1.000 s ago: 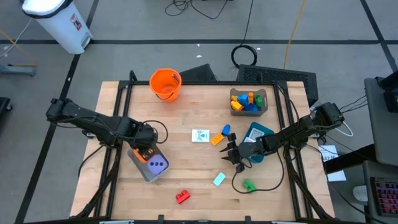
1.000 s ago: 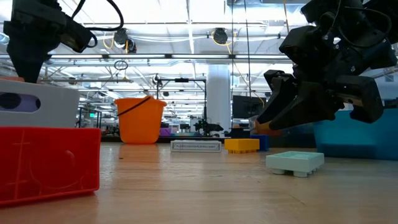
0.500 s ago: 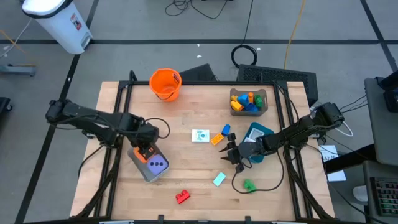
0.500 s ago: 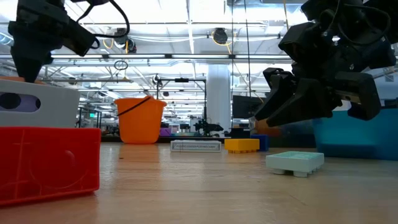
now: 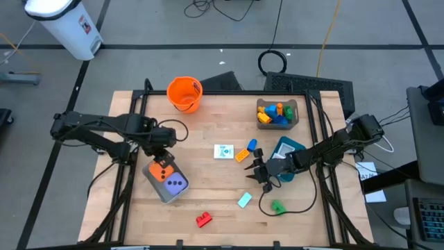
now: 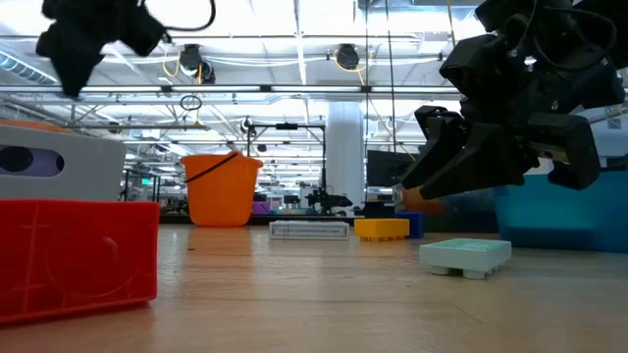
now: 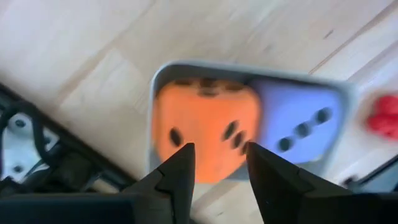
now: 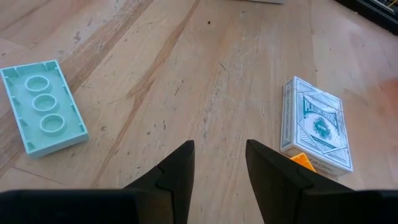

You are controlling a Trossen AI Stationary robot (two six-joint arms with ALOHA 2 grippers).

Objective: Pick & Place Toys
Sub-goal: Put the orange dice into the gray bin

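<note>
Your left gripper (image 7: 216, 163) hangs empty, fingers narrowly parted, above the orange die (image 7: 202, 129) sitting beside the purple die (image 7: 298, 124) in the grey bin (image 5: 157, 186). Your right gripper (image 8: 219, 160), fingers parted and empty, could nudge the mint block (image 8: 42, 116).

Two dice (image 5: 167, 177) sit side by side in a bin (image 5: 164, 189) at the worktop's (image 5: 208, 139) left — a bucket (image 5: 184, 93) far behind.

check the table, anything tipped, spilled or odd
Nothing looks spilled or damaged. The grey bin sits skewed to the table edge, with the orange die and purple die inside. The red block, mint block and green block lie loose.
</note>
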